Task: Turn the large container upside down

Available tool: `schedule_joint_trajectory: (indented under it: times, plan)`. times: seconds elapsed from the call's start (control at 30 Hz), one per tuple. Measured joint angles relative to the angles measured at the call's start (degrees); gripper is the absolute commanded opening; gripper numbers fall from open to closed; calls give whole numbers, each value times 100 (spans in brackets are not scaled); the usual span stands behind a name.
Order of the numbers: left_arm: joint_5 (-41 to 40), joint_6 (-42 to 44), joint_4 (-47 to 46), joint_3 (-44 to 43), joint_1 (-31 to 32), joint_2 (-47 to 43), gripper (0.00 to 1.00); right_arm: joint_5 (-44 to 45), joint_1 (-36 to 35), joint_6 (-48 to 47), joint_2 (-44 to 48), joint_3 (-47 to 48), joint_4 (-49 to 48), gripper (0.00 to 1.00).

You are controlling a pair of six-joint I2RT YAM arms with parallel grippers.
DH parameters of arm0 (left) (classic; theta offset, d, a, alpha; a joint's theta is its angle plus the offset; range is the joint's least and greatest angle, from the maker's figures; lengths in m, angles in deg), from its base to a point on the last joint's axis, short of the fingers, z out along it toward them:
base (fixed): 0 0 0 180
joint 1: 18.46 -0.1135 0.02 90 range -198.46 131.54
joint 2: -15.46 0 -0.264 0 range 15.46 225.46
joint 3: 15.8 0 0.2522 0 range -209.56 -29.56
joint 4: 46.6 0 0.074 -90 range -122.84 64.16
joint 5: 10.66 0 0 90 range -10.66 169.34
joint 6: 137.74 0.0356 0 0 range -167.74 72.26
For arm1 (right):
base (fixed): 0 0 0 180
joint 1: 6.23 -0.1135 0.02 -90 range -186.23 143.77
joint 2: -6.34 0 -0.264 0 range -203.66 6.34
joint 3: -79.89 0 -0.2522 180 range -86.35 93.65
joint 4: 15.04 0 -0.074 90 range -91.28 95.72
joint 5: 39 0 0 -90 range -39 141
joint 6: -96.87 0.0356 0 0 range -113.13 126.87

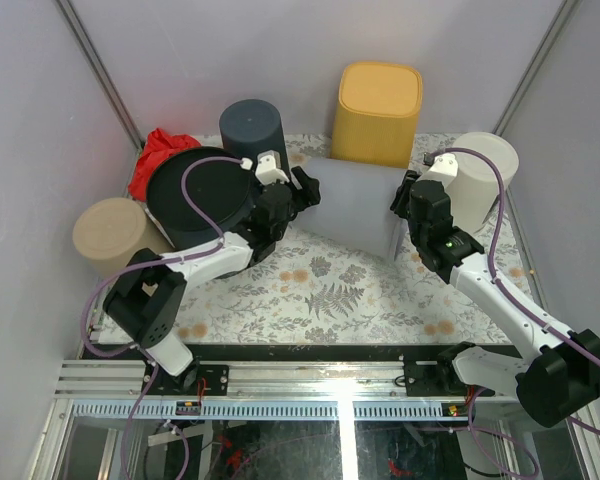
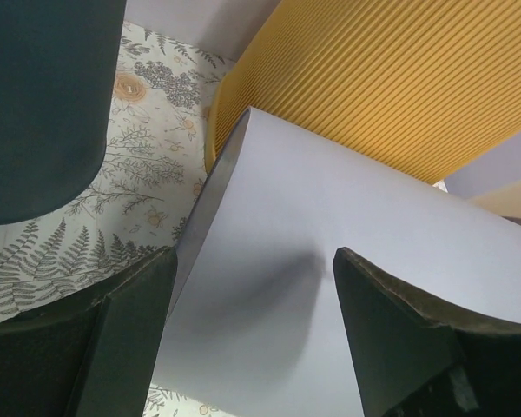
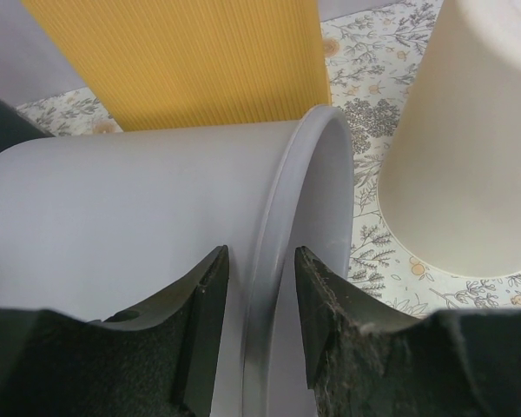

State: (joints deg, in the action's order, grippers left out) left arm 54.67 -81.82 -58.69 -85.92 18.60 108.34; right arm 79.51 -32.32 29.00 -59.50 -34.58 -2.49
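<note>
Probably light, thin-walled and slick, that large grey container (image 1: 352,205) on its side just before the yellow bin (image 1: 378,110). Rim between right gripper's open fingers, likely the best hold; left gripper (image 2: 253,256) wide open, empty

Pale grey walls (image 1: 230,50) close the space in on three sides. Slanting dark metal strips (image 1: 98,70) mark the back corners. A light tablecloth (image 1: 320,295) printed with ferns and flowers lies below them, with a silver metal rail (image 1: 280,380) along its near edge. The light is soft and even.
</note>
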Motion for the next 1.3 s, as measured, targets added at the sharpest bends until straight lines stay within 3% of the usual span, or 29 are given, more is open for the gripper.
schedule_joint_trajectory:
  times: [0.77, 1.07, 1.3]
  plan:
    - [433, 17, -304, -391, -107, 590, 71, 63, 76, 87, -170, 0, -199, 42]
    - [610, -107, -297, 424, 59, -74, 71, -184, 131, 87, -234, 2, -286, 41]
    - [109, -118, 44, 927, 540, -688, 71, -643, 216, 70, -219, 2, -323, 41]
